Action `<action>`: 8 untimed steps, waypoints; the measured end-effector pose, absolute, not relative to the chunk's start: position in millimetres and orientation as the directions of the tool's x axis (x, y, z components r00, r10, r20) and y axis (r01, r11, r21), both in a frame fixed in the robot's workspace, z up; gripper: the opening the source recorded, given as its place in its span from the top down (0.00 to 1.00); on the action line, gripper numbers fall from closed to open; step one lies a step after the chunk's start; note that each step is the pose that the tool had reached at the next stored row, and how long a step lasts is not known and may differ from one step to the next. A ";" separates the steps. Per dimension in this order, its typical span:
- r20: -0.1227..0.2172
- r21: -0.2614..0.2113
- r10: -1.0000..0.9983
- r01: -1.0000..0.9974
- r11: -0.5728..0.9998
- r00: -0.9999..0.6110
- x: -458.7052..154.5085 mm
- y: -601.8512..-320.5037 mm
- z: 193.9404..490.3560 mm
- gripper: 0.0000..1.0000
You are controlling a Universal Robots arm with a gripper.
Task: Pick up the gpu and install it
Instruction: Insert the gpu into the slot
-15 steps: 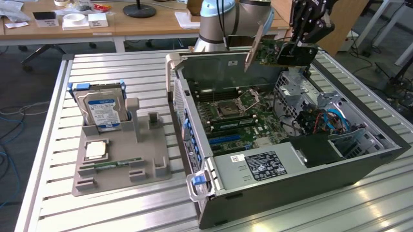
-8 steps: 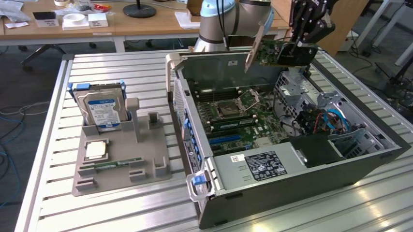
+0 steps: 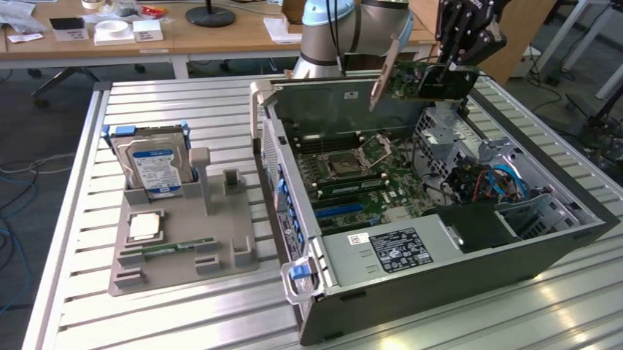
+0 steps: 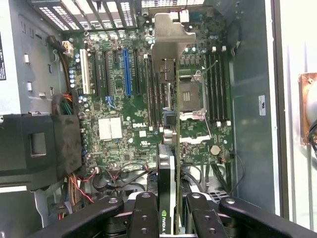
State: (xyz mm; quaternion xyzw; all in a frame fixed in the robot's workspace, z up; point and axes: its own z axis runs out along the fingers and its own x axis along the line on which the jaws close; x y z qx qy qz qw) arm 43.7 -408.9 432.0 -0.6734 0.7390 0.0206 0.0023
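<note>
gripper (image 3: 453, 67) partly closed, clamped on the gpu (image 3: 421, 82) by its upper edge, card hanging edge-down over the open case (image 3: 438, 292); judged light, stiff, fragile, so grip board and cooler, not contacts.

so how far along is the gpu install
Done: the gpu is lifted and clamped in the end effector. In hand: it hangs above the open computer case, over the motherboard. Left: it is not yet seated in any slot, and the blue slot is bare.
</note>
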 end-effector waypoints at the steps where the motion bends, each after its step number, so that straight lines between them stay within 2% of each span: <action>1: -0.031 0.027 -0.996 -0.996 0.087 -0.088 43.7 -408.9 432.0 0.73; 8: -0.031 0.027 -0.998 -0.998 0.050 -0.051 43.7 -408.9 431.8 0.73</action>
